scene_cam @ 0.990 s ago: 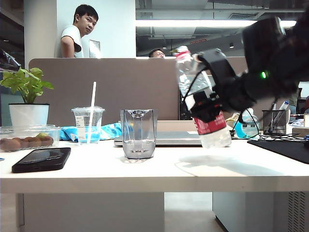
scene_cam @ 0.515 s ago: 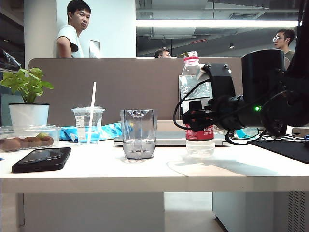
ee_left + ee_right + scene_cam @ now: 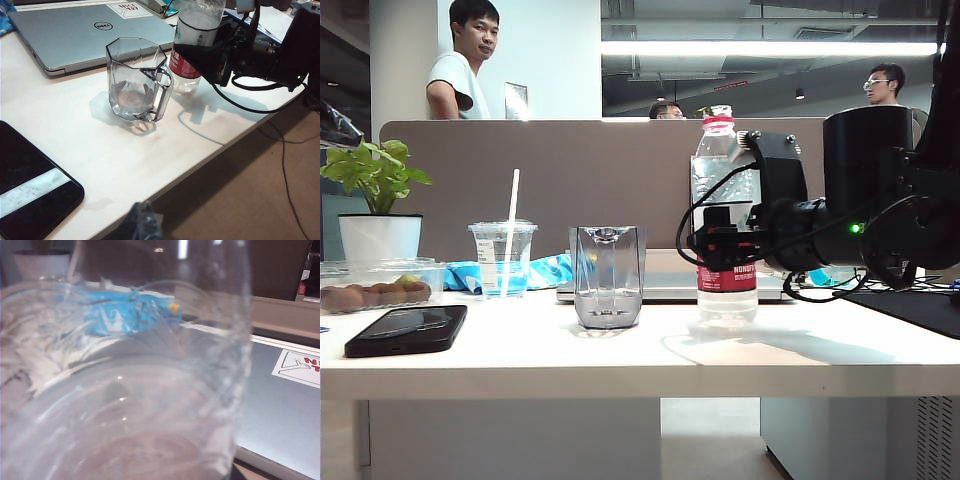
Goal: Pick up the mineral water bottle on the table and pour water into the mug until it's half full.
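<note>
The mineral water bottle (image 3: 725,215) stands upright on the white desk (image 3: 620,355) just right of the glass mug (image 3: 607,276), with the right claw (image 3: 720,240) around its label, grip unclear, while the left claw is closed and empty.

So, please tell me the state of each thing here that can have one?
mineral water bottle: upright on the table, uncapped
mug: upright, a little water inside
right gripper: around the bottle's label
left gripper: closed, empty
laptop: closed
phone: screen dark
</note>
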Motion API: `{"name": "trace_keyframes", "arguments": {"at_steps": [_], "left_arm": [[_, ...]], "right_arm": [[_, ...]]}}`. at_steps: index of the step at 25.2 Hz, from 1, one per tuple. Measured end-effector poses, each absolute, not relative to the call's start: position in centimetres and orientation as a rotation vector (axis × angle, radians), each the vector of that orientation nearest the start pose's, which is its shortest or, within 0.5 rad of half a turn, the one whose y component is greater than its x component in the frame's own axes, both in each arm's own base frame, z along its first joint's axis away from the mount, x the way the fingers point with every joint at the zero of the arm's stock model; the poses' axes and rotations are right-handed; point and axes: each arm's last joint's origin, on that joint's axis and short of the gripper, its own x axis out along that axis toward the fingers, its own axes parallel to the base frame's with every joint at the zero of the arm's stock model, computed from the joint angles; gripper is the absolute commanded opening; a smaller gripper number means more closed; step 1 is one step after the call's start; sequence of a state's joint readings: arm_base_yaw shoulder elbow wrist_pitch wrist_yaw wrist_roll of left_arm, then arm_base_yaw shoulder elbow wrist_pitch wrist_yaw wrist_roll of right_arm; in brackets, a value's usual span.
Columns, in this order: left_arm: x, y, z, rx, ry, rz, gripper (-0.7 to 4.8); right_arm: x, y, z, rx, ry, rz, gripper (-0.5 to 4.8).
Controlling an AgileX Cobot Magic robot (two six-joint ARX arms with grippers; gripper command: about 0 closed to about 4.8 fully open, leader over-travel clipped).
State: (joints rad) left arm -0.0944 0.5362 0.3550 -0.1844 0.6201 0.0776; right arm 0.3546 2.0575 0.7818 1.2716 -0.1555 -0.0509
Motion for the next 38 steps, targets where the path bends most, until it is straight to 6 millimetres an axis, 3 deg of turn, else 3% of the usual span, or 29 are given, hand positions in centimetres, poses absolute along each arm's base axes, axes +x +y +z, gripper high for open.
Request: {"name": "trace_keyframes", "arguments": {"at_steps": [4,10,13,24,29,31,33,36,38], "left_arm": [[12.8,-2.9,22.1,-0.024,0.333,-0.719,-0.04],[12.8,-2.9,22.1,-0.024,0.333,-0.72,-0.04],[12.8,-2.9,22.1,-0.024,0.333,-0.72,-0.04],[12.8,-2.9,22.1,-0.024,0.333,-0.72,-0.04],[12.8,-2.9,22.1,-0.024,0.333,-0.72,-0.04],[12.8,-2.9,22.1,-0.023,0.332,-0.72,-0.04],[12.8,-2.9,22.1,-0.024,0.333,-0.72,-0.04],[12.8,-2.9,22.1,-0.024,0.334,-0.72,-0.04],[12.8,-2.9,22.1,-0.024,0.334,-0.72,-0.04]], "right_arm": [[34.4,13.2,11.9,-0.048,-0.007,0.512,4.41],[34.3,13.2,11.9,-0.047,-0.005,0.531,4.43],[33.8,13.2,12.1,-0.047,0.0,0.534,4.69],[29.1,11.3,12.8,-0.062,0.039,0.487,4.75],[24.8,9.7,13.0,-0.068,0.073,0.441,3.34],[22.1,8.5,13.3,-0.071,0.07,0.404,1.68],[20.3,7.7,13.4,-0.07,0.061,0.375,0.47],[18.2,6.8,13.4,-0.073,0.049,0.335,-0.03],[16.9,6.2,13.3,-0.064,0.047,0.313,-0.01]]}}
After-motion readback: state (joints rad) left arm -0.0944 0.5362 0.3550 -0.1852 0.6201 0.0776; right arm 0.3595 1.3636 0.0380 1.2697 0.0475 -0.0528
